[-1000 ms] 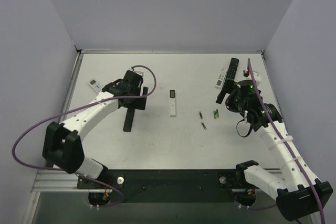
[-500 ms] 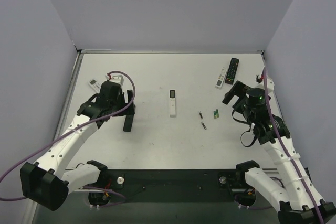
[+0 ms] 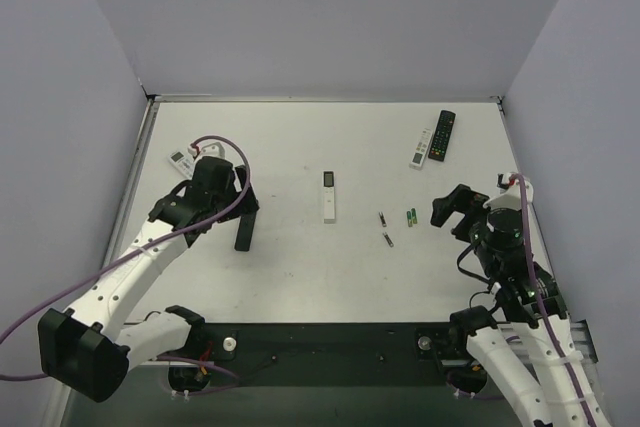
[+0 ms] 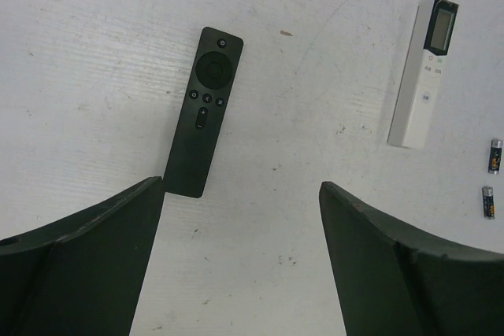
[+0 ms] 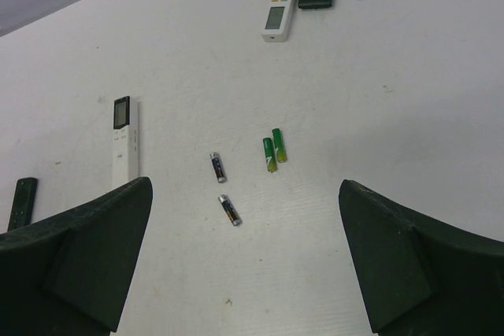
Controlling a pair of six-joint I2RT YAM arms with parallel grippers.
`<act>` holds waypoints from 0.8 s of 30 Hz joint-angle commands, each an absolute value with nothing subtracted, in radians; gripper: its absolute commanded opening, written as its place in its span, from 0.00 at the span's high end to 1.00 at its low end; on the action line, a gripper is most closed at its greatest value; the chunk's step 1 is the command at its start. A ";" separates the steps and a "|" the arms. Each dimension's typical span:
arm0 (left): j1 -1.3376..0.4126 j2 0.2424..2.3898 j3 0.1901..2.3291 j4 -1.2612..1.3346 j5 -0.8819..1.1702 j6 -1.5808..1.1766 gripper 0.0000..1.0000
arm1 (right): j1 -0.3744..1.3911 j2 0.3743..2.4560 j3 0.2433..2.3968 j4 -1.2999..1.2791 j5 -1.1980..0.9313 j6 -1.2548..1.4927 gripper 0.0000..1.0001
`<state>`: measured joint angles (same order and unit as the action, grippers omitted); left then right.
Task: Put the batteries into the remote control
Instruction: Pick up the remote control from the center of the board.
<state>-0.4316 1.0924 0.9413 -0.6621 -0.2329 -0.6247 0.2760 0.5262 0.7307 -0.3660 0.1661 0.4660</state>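
Left gripper (image 4: 242, 183): jaws wide, empty, poised over the slim black plastic remote control (image 4: 201, 122), which lies buttons-up on the white table (image 4: 94, 21). Right gripper (image 5: 244, 185): jaws wide, empty, near the batteries, which lie loose mid-table: two green cylindrical cells (image 5: 273, 149) side by side, two dark metal-capped cells (image 5: 217, 167) just beside. Advice: turn the remote over first to reach its cover, then pinch each cell across its middle.

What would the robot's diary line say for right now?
left gripper: open, empty, near black remote | right gripper: open, empty | batteries: four loose on table, untouched
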 commanded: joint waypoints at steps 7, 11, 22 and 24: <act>-0.445 1.224 1.048 -0.594 -0.282 -0.684 0.10 | 0.328 0.529 0.735 -0.345 0.152 0.333 0.00; -0.433 1.302 1.101 -0.591 -0.278 -0.647 0.09 | 0.328 0.589 0.762 -0.347 0.135 0.353 0.01; -0.299 1.436 1.152 -0.532 -0.238 -0.604 0.09 | 0.328 0.681 0.799 -0.379 0.121 0.368 0.05; -0.272 1.453 1.163 -0.534 -0.230 -0.595 0.09 | 0.327 0.704 0.801 -0.379 0.121 0.368 0.06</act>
